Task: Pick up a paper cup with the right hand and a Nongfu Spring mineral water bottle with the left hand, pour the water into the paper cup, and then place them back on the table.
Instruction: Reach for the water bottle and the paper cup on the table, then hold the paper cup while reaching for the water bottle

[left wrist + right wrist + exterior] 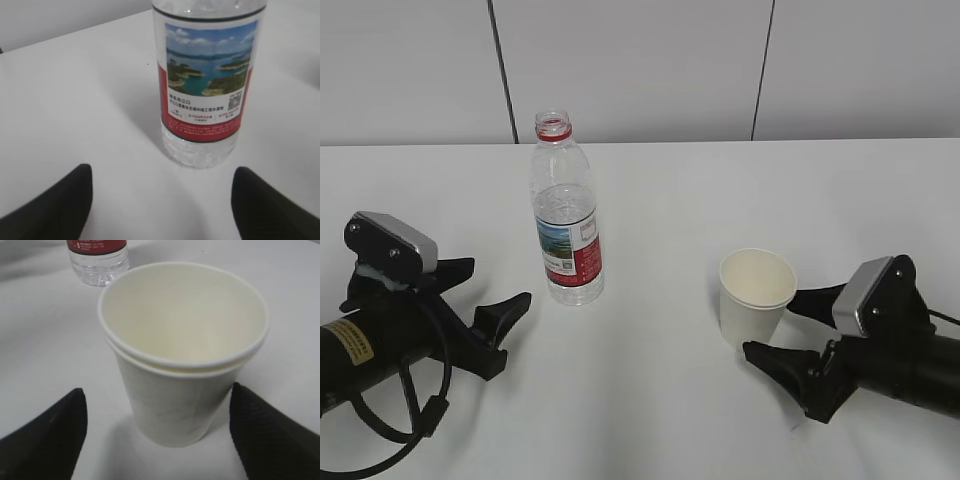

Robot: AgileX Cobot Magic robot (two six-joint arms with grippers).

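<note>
The Nongfu Spring mineral water bottle is standing upright and uncapped on the table, left of centre, with a red ring circling its neck. Its label is showing a landscape of blue water, green islands and cloudy sky above a red band carrying small white print and a QR code; the characters are too small and soft to read with any certainty. The clear plastic is looking ribbed and dimpled near the base, and water is filling it to roughly the shoulder.

The paper cup is sitting upright to the right, well apart from the bottle. It is plain white outside, cream inside, tapered, and the right wrist view is showing two rolled rims one above the other, as though two cups are nested.

The table is a plain matte white surface running back to a pale panelled wall divided by dark vertical seams.

The left hand, black with a grey-silver block and a yellow sticker, is lying low near the bottle, its fingers spread wide and gripping nothing. The right hand is sitting just beside the cup with its pointed fingers apart on either side of it, not touching it
</note>
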